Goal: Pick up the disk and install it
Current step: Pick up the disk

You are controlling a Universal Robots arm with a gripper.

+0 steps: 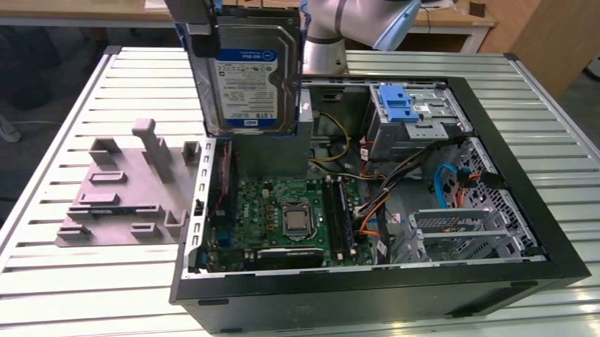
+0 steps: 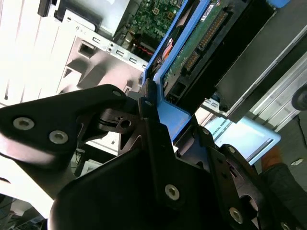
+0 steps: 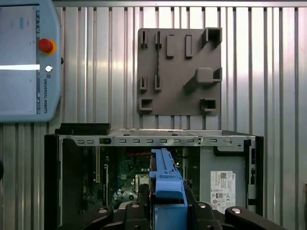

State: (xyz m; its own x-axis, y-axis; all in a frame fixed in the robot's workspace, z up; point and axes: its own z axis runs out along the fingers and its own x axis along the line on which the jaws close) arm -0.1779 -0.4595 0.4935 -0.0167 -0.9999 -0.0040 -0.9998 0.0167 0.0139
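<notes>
Computer case (image 1: 375,295) on slatted table (image 1: 75,281); fingers (image 2: 154,129) clamp disk (image 1: 246,77).

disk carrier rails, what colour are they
Blue. The disk shows it best in the first wrist view, held in the gripper.

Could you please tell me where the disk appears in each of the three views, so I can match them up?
Exterior view: the disk hangs upright, label showing, above the open computer case.
Second wrist view: the disk shows its circuit-board side, blue carrier clamped in the claw.
First wrist view: the disk is edge-on over the computer case.
Shared landmark: the green motherboard.
</notes>
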